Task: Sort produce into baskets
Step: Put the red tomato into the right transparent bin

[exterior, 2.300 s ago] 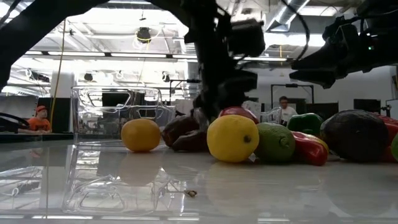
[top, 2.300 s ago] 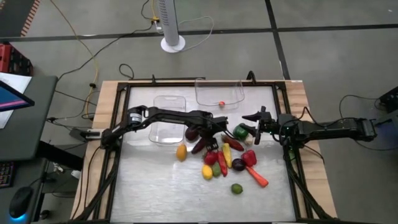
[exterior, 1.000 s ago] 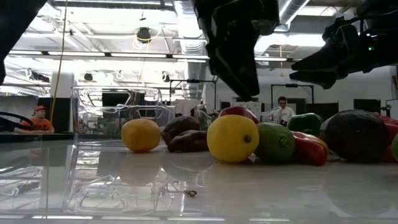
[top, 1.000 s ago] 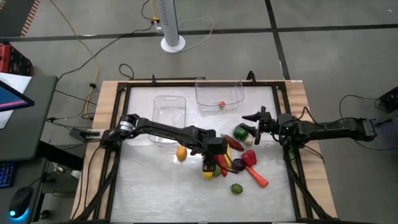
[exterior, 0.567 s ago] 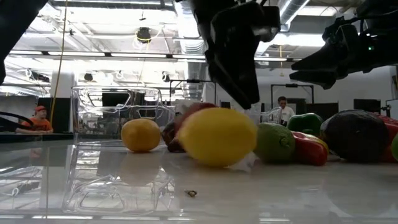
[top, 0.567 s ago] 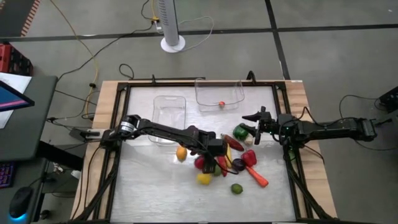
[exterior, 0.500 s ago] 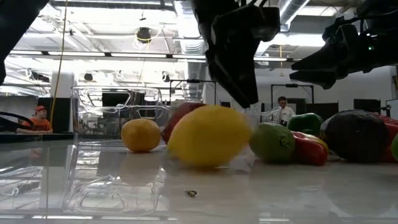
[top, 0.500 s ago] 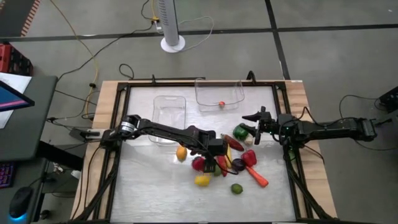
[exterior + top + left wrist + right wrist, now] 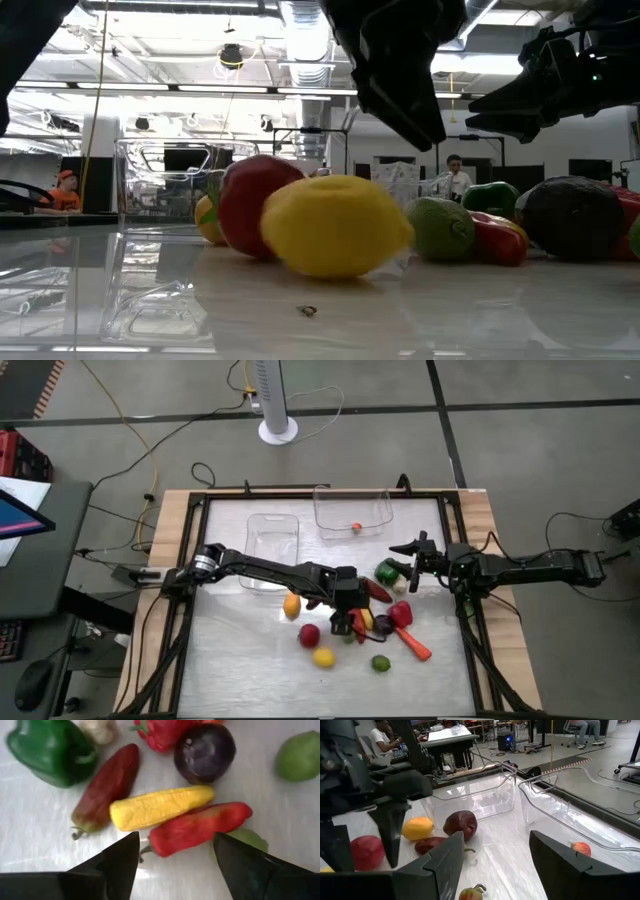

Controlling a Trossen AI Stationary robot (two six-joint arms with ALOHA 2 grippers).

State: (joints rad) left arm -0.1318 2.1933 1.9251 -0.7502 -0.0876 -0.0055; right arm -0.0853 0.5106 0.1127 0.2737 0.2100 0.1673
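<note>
The produce lies in a pile right of the table's middle. My left gripper [image 9: 350, 624] is open and hovers over it. In the left wrist view [image 9: 176, 836] its fingers stand on either side of the stem end of a long red pepper [image 9: 200, 827], beside a yellow pepper [image 9: 160, 808]. A red apple [image 9: 309, 634] and a yellow lemon [image 9: 323, 656] lie apart on the near side. My right gripper [image 9: 397, 555] is open and empty, level above the green pepper [image 9: 387, 572]. Two clear baskets stand at the far side, the left basket [image 9: 272, 525] and the right basket [image 9: 352, 500].
The right basket holds one small orange-red fruit [image 9: 355, 527]. An orange fruit [image 9: 291, 605] lies near the left basket's near end. A lime [image 9: 381, 662] and a carrot [image 9: 413, 644] lie at the near side of the pile. Bare tabletop lies to the near left.
The lemon and the red apple have rolled out of the pile toward the table's near left and now lie apart from it. My left gripper has stayed open over the pile and has shifted slightly toward the right.
</note>
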